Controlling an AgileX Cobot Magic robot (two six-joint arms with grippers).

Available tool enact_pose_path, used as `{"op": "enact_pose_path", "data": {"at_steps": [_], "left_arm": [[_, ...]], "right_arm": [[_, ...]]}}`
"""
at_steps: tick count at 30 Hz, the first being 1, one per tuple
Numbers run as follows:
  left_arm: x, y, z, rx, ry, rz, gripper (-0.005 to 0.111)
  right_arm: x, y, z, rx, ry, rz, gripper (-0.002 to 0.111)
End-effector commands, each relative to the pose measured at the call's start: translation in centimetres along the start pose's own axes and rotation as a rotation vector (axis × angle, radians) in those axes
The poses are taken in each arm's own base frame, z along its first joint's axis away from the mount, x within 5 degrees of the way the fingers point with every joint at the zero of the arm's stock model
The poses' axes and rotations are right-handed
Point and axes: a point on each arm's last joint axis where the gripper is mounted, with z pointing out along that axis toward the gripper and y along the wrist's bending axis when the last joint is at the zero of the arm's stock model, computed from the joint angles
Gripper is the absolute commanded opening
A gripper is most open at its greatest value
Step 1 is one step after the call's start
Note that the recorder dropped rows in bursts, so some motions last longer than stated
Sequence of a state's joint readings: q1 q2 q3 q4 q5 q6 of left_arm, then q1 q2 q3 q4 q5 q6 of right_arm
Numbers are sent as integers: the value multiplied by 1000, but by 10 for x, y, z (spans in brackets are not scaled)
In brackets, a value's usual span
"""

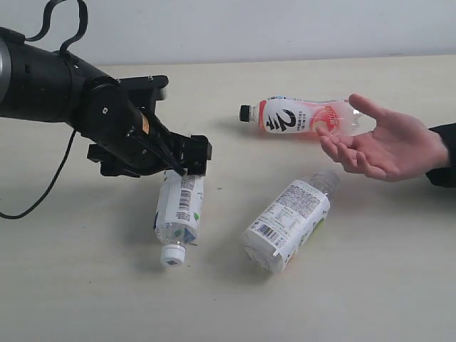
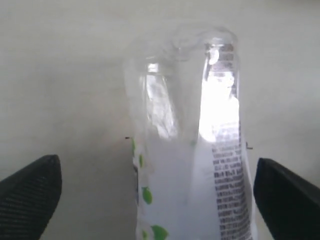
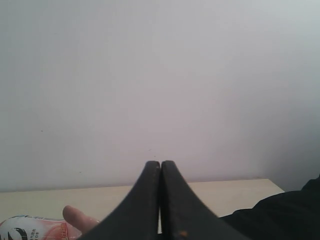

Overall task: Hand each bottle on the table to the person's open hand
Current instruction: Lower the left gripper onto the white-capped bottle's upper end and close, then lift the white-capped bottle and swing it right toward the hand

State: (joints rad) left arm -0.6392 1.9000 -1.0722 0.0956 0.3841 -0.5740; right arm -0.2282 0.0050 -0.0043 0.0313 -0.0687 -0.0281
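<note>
A white-capped bottle with a white and green label lies on the table, cap toward the front edge. My left gripper is down over its clear base end, open; in the wrist view the bottle lies between the two dark fingers, one close to it, the other apart. A second white-labelled bottle lies at the middle. The pink bottle with a black cap lies at the back, its base by the person's open hand. My right gripper is shut and empty, outside the exterior view.
The person's dark sleeve enters from the right edge. A black cable trails from the left arm across the table's left side. The right wrist view shows a pale wall, a fingertip and part of the pink bottle.
</note>
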Motion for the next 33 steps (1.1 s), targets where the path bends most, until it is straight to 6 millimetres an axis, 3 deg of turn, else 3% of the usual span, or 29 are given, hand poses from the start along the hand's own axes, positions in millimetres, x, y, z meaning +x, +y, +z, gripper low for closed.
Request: {"op": "enact_pose_path", "data": {"at_steps": [1,7,33], "left_arm": [[0,-2,4,6,10,-28,105],[6,-7,14,10,23,-10,105],[6,-8,16,17,15,15,105]], "right_arm": [[0,0,0,5,-10,-7,0],[0,0,0,5,-10,-7,0],[0,0,0,5,-10,-7,0]]}}
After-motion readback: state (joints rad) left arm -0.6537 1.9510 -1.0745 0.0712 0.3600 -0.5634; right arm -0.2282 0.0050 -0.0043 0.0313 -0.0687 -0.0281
